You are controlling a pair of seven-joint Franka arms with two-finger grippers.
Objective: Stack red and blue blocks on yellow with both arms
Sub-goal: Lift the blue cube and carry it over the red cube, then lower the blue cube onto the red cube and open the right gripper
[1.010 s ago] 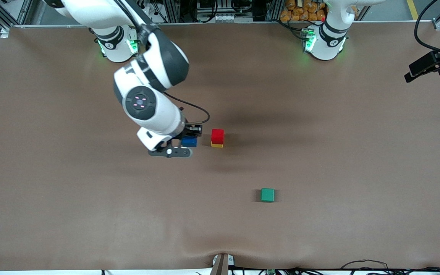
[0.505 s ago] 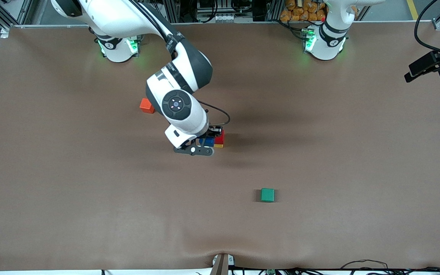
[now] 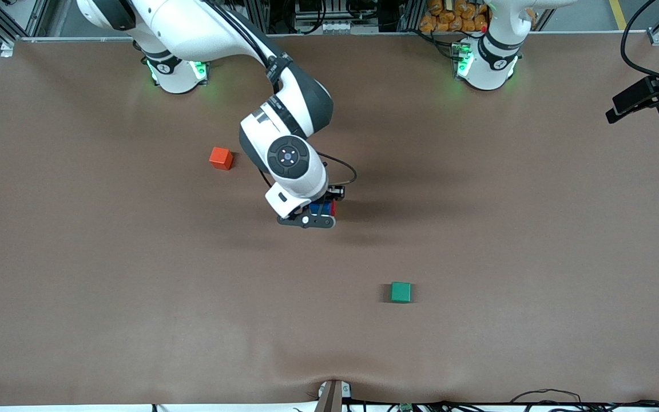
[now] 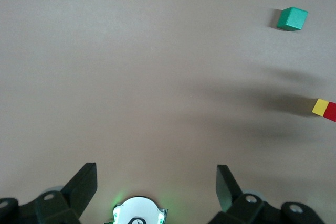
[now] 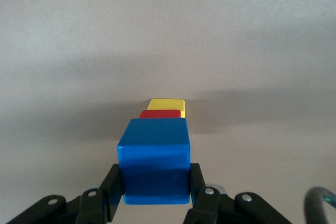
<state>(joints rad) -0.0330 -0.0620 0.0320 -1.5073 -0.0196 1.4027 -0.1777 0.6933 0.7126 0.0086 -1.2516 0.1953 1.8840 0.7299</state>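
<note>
My right gripper (image 3: 319,213) is shut on the blue block (image 3: 321,206) and holds it over the stack near the table's middle. In the right wrist view the blue block (image 5: 155,161) sits between the two black fingers (image 5: 111,188). The red block (image 5: 160,114) and the yellow cube (image 5: 167,104) under it peek out past it. Only a red sliver (image 3: 333,207) shows in the front view. My left gripper (image 4: 155,187) is open and hangs high off to the side of its own base (image 4: 139,212). It waits, and its view catches the yellow cube (image 4: 321,107) and red block (image 4: 331,112) at the edge.
An orange-red cube (image 3: 221,158) lies toward the right arm's end of the table. A green cube (image 3: 401,292) lies nearer the front camera than the stack; it also shows in the left wrist view (image 4: 292,18). My black left gripper (image 3: 647,97) juts in at the left arm's end.
My right gripper has carried the blue block toward the left arm's end until it is over the red-on-yellow stack. The orange-red cube, hidden by the arm before, now shows.
</note>
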